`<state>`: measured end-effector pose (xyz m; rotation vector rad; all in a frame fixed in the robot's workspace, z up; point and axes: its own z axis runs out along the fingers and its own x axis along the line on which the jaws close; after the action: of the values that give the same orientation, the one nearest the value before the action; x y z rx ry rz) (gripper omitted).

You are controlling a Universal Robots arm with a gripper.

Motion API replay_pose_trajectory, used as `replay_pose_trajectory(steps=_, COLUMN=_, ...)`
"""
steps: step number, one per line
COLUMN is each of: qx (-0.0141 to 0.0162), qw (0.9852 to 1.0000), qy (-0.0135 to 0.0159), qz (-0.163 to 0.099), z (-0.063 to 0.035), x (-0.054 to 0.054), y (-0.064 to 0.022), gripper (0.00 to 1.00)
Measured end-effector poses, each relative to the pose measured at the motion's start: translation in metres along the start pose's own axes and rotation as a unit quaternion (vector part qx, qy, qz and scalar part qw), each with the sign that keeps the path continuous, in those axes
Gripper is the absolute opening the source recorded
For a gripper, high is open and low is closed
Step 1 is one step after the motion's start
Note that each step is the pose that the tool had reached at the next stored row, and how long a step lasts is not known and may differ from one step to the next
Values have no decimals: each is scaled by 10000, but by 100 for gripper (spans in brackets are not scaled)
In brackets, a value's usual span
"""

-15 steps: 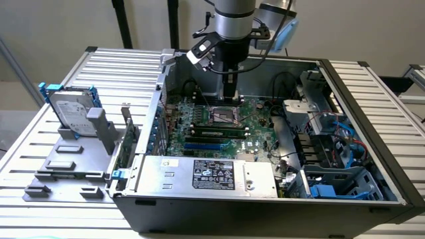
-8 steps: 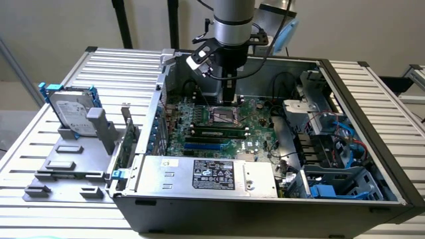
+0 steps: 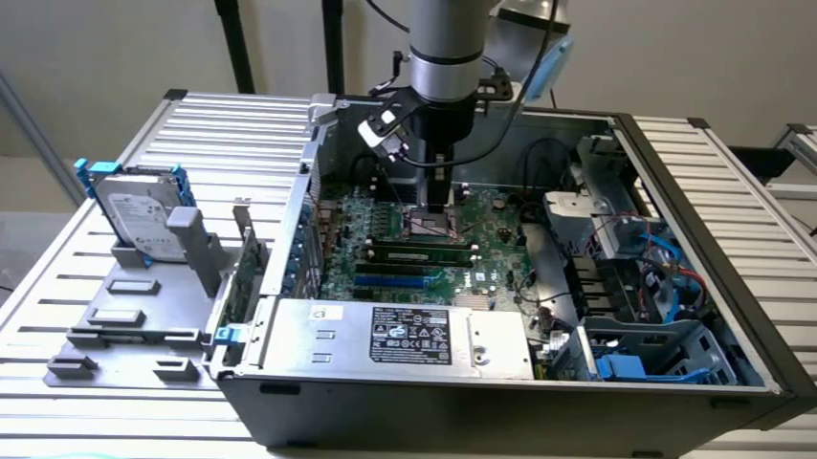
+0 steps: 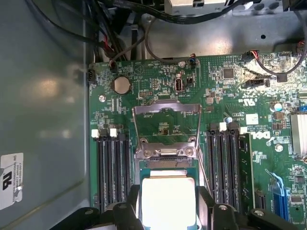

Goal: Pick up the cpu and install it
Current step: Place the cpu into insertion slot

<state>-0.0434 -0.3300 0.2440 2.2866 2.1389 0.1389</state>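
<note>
We see our gripper [image 4: 169, 211] low inside the computer case [image 3: 511, 406], its fingers [image 4: 130, 208] set wide against two opposite edges of the cpu [image 4: 168, 196], holding it. The cpu sits between them, close over the motherboard [image 4: 158, 79]. Just beyond the fingertips the hinged socket cover [image 4: 166, 112] stands open; memory slots [image 4: 111, 167] flank the gripper.

A white Dell logo [image 4: 269, 139] stands sideways on the green motherboard [image 4: 158, 91]. A white sticker [image 4: 10, 178] on the grey case wall [image 4: 48, 96] bears a black certification mark. The black label [image 3: 408, 335] on the silver box [image 3: 320, 330] is too small to read; the cpu [image 4: 168, 201] glares blank.
</note>
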Motion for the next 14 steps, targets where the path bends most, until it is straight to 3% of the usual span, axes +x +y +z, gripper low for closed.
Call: replay_pose_trajectory(steps=14, qx=3, qw=10000, qy=6, qz=-52, z=253, x=-30, y=-29, gripper=55)
